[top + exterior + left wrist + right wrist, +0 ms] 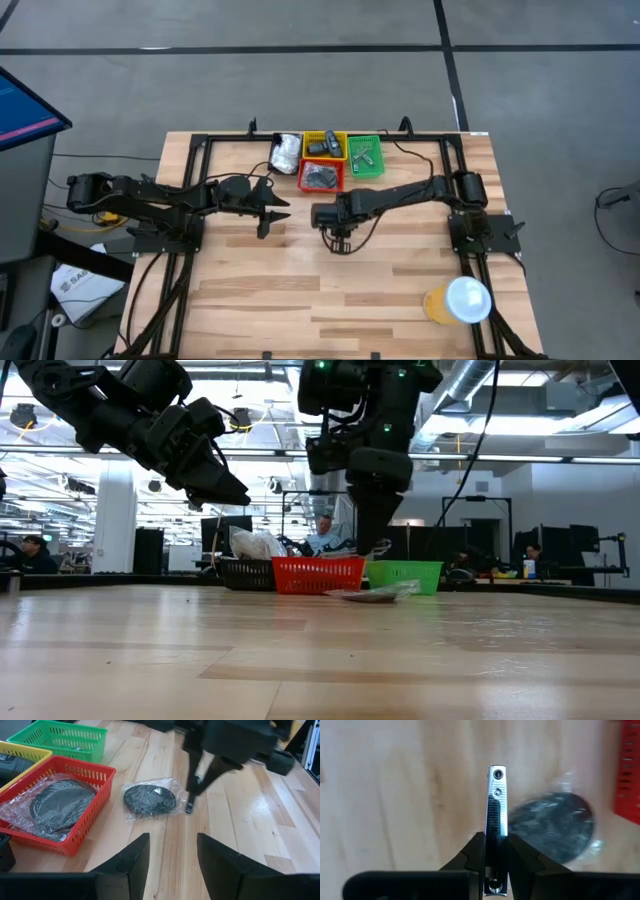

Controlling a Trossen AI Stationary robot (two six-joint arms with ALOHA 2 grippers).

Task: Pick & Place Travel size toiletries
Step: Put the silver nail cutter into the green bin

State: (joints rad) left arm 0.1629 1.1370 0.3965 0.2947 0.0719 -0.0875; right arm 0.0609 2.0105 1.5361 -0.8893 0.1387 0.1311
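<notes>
Carriage of a pinched item to its bin: keep the right gripper [495, 865] pressed on the nail clipper [496, 815], lift clear of the wrapped disc just beside and below it, and release only once over the proper basket; which basket suits is hard to judge.

Red basket [75, 827]: beyond the right gripper, already holding bagged dark discs.

Wrapped disc [150, 799]: dark grey, round, in crinkly clear film, flat on the table.

Nail clipper: slim, silvery, ridged file face, rivet near the tip, standing straight out from the fingers.

Left gripper [172, 865]: spread, empty, waiting near the red basket.
</notes>
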